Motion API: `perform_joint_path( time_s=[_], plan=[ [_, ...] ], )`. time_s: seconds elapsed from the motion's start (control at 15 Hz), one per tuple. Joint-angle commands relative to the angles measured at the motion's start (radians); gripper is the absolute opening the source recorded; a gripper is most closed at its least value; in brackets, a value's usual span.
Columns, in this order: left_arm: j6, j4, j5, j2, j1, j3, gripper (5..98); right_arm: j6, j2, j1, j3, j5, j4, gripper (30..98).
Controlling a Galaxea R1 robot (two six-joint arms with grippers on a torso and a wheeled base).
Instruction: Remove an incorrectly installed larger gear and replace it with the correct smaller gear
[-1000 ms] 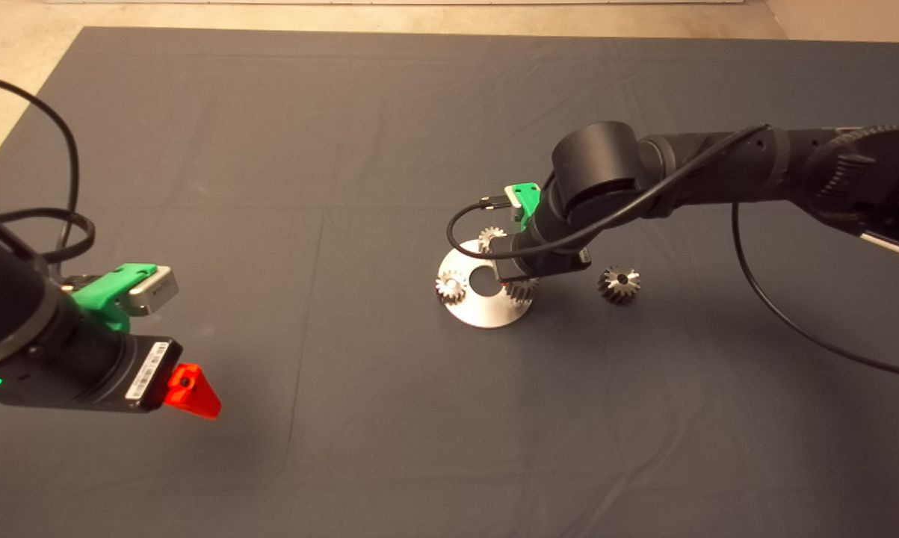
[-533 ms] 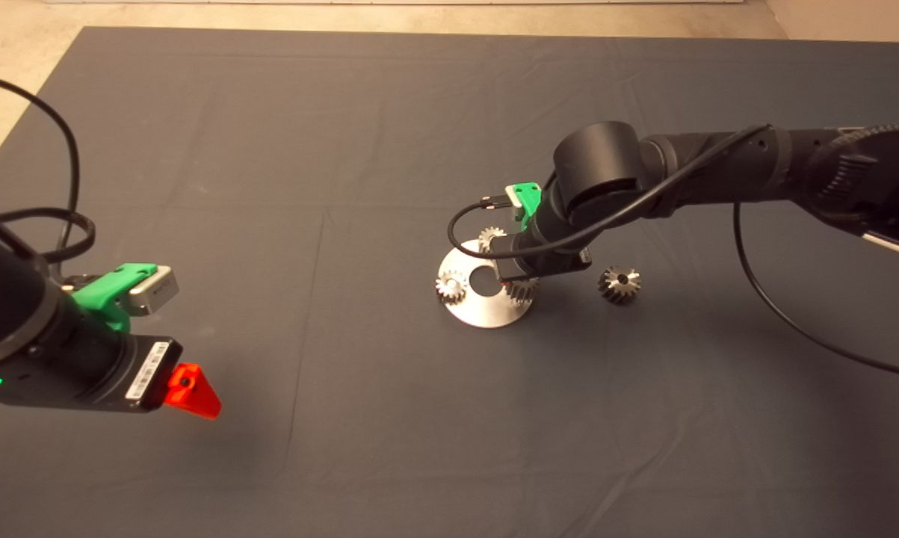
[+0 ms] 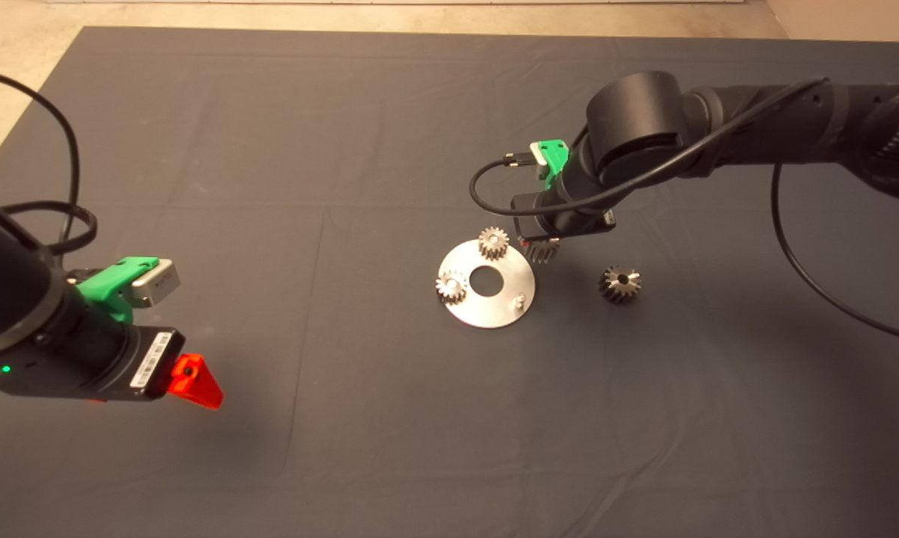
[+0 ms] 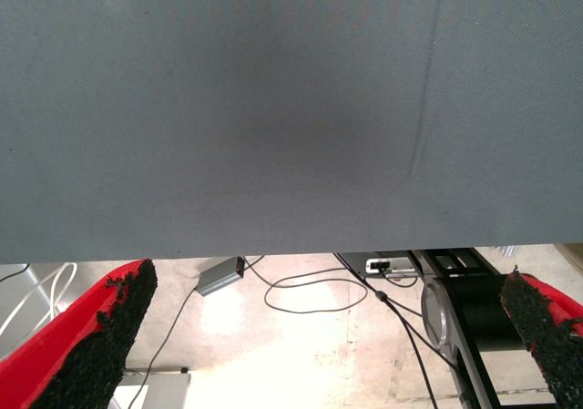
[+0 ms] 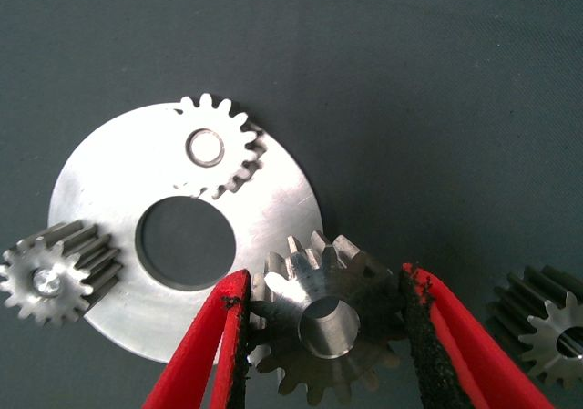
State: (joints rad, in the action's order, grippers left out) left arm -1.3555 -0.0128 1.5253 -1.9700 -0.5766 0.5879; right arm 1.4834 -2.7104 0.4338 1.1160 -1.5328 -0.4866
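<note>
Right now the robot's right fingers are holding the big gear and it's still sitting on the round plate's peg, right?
No. The right gripper does hold the larger gear, but the head view shows it lifted off the round plate; its peg stands bare.

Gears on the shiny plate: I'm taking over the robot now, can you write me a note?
Right gripper: shut on the larger gear, lifted off the round plate, hanging by its far right edge.
Left gripper: parked at the mat's near left, open, empty.
Smaller gear: lying on the mat right of the plate.
Two paler gears sit on their pins; the third pin is bare.
Done: wrong gear pulled.
Left: set it down, fetch the smaller gear, seat it on the bare pin.
</note>
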Motion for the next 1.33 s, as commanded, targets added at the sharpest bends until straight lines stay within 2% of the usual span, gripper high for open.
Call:
perform_joint_path(
  time_s=[0.0,0.13,0.4,0.6,0.73,0.87,1.0,1.27],
  plan=[
    [0.003,0.007,0.091,-0.005,-0.002,0.006,98.2,0.034,0.025,0.079,-0.063,-0.125,0.085,38.5],
    [0.003,0.007,0.09,-0.016,0.001,0.006,98.2,0.071,0.042,0.079,-0.132,-0.125,0.091,38.5],
    [-0.002,0.007,0.09,-0.037,0.002,0.009,98.2,0.124,0.051,0.071,-0.194,-0.125,0.091,38.4],
    [-0.004,0.007,0.09,-0.039,0.003,0.009,98.2,0.126,0.047,0.054,-0.194,-0.125,0.089,38.4],
    [-0.005,0.007,0.091,-0.037,0.004,0.009,98.2,0.124,0.048,0.018,-0.19,-0.125,0.088,38.4],
    [-0.004,0.015,0.09,-0.037,0.023,0.012,98.2,0.124,0.05,-0.02,-0.188,-0.125,0.074,38.4],
    [-0.005,0.032,0.091,-0.037,0.032,0.01,98.2,0.124,0.048,-0.033,-0.185,-0.125,0.055,38.5],
    [-0.005,0.033,0.091,-0.034,0.032,0.006,98.2,0.117,0.05,-0.055,-0.181,-0.125,0.023,38.5]
  ],
)
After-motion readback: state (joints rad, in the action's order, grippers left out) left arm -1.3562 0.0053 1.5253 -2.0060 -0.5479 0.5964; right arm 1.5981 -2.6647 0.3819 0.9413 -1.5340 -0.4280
